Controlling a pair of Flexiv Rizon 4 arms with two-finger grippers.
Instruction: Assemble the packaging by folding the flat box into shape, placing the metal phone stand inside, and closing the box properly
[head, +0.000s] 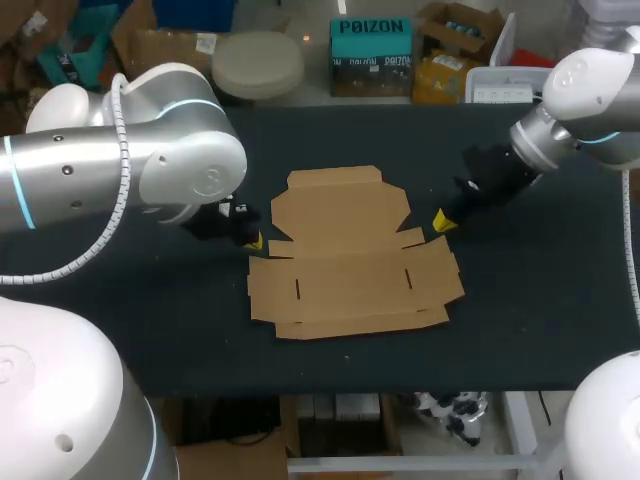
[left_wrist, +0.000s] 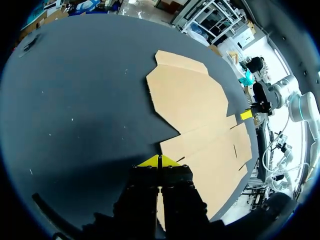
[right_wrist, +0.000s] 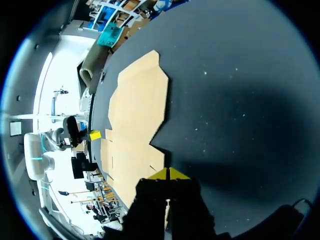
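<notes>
Dark table filled the space in front of the robot, and the flat box lay on it near the middle.

From where I stood, the left arm came in low from the left, bent at the elbow, with its wrist angled down toward the table. The right arm reached in from the far right and sloped down the same way.

The box lay fully unfolded. Its wider end, with side flaps and two short slits, faced the near edge. Its narrower panel pointed toward the far edge. Its length seemed to run near to far, turned slightly off square.

The left gripper sat at the box's left side, where the wide part meets the narrow panel. Its own camera showed the yellow tips pressed together with nothing between them, and the box stretched out ahead of them.

The right gripper hovered just off the matching notch on the box's right side. Its tips were likewise closed on nothing, and the box lay ahead and to one side.

Each wrist camera caught the other arm's yellow tip across the cardboard.
</notes>
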